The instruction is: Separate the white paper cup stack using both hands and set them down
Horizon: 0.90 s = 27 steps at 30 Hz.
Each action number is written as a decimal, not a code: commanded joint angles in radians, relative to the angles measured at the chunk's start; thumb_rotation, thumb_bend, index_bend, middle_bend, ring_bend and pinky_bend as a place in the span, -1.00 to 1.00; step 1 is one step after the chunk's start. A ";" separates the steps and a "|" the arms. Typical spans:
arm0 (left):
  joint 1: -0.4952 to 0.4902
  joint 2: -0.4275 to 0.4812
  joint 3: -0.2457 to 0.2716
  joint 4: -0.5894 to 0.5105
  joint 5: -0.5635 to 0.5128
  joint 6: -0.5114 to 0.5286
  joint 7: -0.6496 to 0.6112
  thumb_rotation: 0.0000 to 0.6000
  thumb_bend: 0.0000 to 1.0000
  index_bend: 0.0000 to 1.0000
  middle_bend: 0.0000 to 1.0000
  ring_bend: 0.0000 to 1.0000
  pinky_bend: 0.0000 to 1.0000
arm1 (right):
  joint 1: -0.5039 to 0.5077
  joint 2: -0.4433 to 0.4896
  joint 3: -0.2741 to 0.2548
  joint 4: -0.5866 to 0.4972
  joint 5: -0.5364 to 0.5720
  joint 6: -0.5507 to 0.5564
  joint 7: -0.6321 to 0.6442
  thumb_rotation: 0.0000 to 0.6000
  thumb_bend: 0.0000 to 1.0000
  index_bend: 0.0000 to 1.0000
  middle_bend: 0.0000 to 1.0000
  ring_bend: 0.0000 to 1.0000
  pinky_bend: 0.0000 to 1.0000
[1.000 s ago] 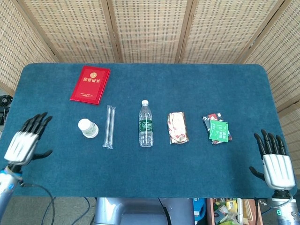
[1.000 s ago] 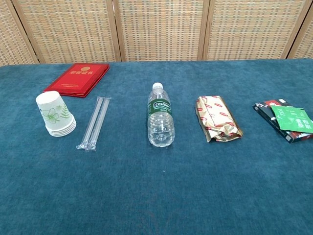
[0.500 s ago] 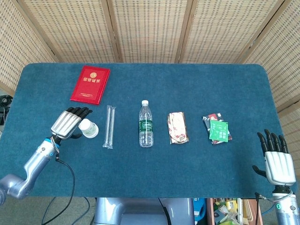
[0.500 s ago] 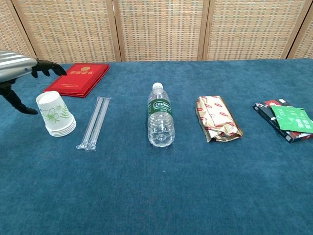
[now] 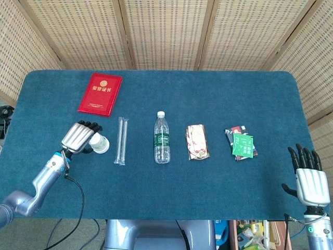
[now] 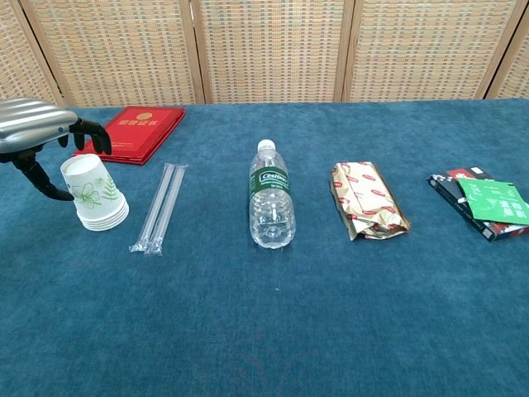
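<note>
The white paper cup stack (image 5: 100,143) (image 6: 93,193), printed with green leaves, stands upside down on the left of the blue table. My left hand (image 5: 79,137) (image 6: 37,136) is at its left side, fingers apart and curving down around it, thumb on the near side; I cannot tell whether it touches the cups. It holds nothing. My right hand (image 5: 311,179) stands open off the table's front right corner, fingers spread upward, seen only in the head view.
A red booklet (image 5: 100,93) lies behind the cups. Wrapped straws (image 5: 122,140), a water bottle (image 5: 162,138), a foil packet (image 5: 197,141) and a green-and-black packet (image 5: 241,144) lie in a row to the right.
My left hand has swung in from the table's left edge to the left side of the cup stack and its fingers have curled down. The right hand has drifted slightly lower.
</note>
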 commanded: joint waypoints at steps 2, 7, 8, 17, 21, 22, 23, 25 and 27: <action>0.002 -0.024 -0.001 0.021 -0.017 0.010 -0.047 1.00 -0.81 -0.23 -0.21 -0.19 -0.16 | 0.001 0.001 0.001 -0.001 0.004 -0.001 0.004 1.00 -1.00 -1.00 -1.00 -1.00 -1.00; 0.002 -0.032 0.005 0.047 -0.016 0.027 -0.080 1.00 -0.75 -0.13 -0.13 -0.12 -0.12 | 0.001 0.002 0.000 -0.001 0.008 -0.003 0.005 1.00 -1.00 -1.00 -1.00 -1.00 -1.00; 0.002 -0.031 0.005 0.048 -0.016 0.029 -0.084 1.00 -0.75 -0.12 -0.13 -0.12 -0.11 | 0.002 0.002 0.000 -0.001 0.008 -0.003 0.005 1.00 -1.00 -1.00 -1.00 -1.00 -1.00; 0.027 0.012 -0.009 0.021 -0.033 0.087 -0.204 1.00 -0.75 -0.07 -0.08 -0.08 -0.08 | 0.006 -0.002 -0.007 0.000 0.007 -0.011 -0.004 1.00 -1.00 -1.00 -1.00 -1.00 -1.00; 0.054 0.060 -0.040 -0.056 -0.052 0.126 -0.444 1.00 -0.72 -0.04 -0.04 -0.05 -0.07 | 0.011 -0.007 -0.007 0.009 -0.006 -0.010 -0.001 1.00 -1.00 -1.00 -1.00 -1.00 -1.00; 0.058 0.074 -0.046 -0.071 -0.049 0.135 -0.505 1.00 -0.71 -0.03 -0.04 -0.05 -0.07 | 0.014 -0.010 -0.007 0.015 -0.014 -0.009 0.003 1.00 -1.00 -1.00 -1.00 -1.00 -1.00; 0.062 0.083 -0.052 -0.084 -0.046 0.146 -0.565 1.00 -0.69 -0.03 -0.04 -0.04 -0.07 | 0.017 -0.014 -0.005 0.025 -0.027 -0.003 0.013 1.00 -1.00 -0.99 -1.00 -1.00 -1.00; 0.069 0.095 -0.066 -0.110 -0.044 0.166 -0.692 1.00 -0.65 -0.03 -0.04 -0.04 -0.07 | 0.022 -0.030 0.001 0.058 -0.066 0.023 0.040 1.00 -1.00 -0.90 -0.96 -1.00 -1.00; 0.072 0.106 -0.080 -0.144 -0.045 0.169 -0.853 1.00 -0.62 -0.03 -0.04 -0.04 -0.07 | 0.031 -0.056 0.004 0.122 -0.129 0.064 0.078 1.00 -1.00 -0.80 -0.88 -1.00 -1.00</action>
